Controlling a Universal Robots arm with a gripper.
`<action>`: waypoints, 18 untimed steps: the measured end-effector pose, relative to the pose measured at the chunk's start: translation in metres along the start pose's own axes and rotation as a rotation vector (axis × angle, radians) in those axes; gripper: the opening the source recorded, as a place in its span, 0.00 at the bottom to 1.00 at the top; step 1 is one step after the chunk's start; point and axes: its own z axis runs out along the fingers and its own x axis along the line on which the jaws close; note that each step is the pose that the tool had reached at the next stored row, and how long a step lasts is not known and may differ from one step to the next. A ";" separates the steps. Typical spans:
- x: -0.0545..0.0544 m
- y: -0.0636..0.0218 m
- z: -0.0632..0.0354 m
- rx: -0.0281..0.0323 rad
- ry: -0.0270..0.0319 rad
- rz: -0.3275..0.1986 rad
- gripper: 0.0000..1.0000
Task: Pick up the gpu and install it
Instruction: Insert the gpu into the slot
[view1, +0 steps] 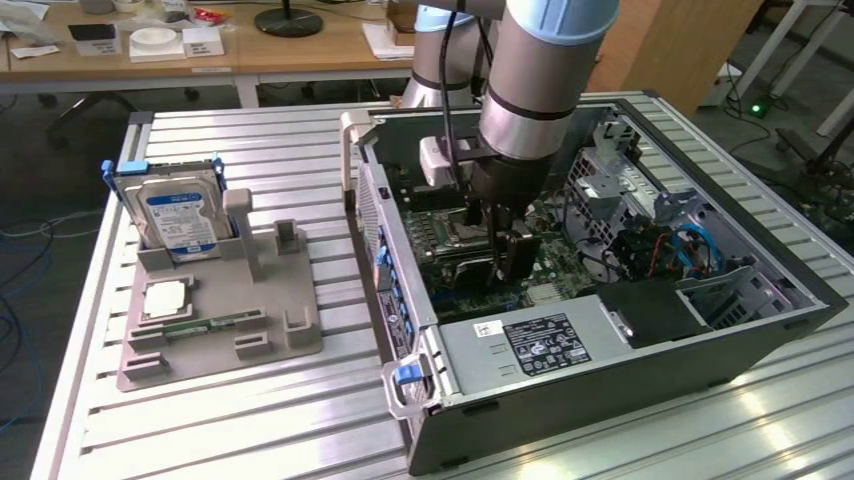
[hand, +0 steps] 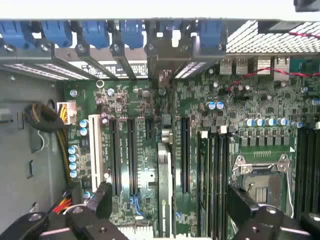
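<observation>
- Exterior view: the gripper (view1: 505, 262) is seen lowered inside the open computer case (view1: 747, 345), directly over the motherboard (view1: 447, 255). The gpu (view1: 523, 258) stands on edge between the fingers.
- Wrist view: the gpu (hand: 164, 192) is seen edge-on, seated upright in a motherboard (hand: 250, 100) slot. The gripper (hand: 167, 200) is spread apart, one finger (hand: 102, 200) on each side, neither touching the card.

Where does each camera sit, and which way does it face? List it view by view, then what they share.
Exterior view: off the arm, raised, looking down on the open computer case; shows the arm and gripper.
Wrist view: on the wrist, facing straight down at the motherboard; shows the open gripper with the gpu edge-on between its fingers.
Shared: motherboard, gripper.
</observation>
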 end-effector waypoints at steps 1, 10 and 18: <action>0.000 0.0000 0.0000 0.0001 -0.0001 0.000 0.99; 0.000 -0.0001 -0.0039 0.0000 0.0000 0.000 0.99; 0.000 -0.0001 -0.0040 0.0000 0.0001 0.000 0.85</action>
